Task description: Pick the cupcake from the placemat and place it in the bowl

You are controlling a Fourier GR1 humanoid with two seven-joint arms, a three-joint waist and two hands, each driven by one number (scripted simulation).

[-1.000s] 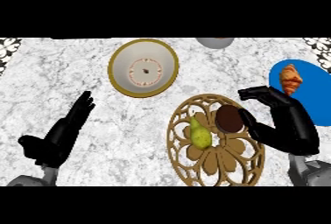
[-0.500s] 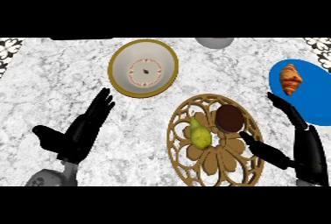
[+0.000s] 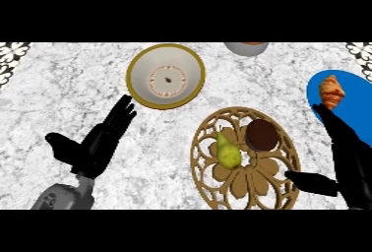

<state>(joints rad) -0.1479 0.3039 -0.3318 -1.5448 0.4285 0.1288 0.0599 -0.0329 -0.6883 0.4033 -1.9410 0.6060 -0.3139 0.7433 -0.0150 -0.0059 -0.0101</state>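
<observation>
A marble counter point(image 3: 44, 98) is seen. A wooden openwork placemat point(image 3: 243, 189) carries the brown cupcake point(image 3: 262, 135) beside a pear point(image 3: 228, 152). The cream bowl point(image 3: 166, 76) is set apart, upper left. A blue plate point(image 3: 357, 93) bears what is apparently a croissant point(image 3: 332, 91). The left hand point(image 3: 94, 142) and right hand point(image 3: 349, 157) are held open, grasping nothing.

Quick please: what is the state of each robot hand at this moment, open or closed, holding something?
Left robot hand: open, fingers straight, holding nothing.
Right robot hand: open, fingers straight, holding nothing.
</observation>
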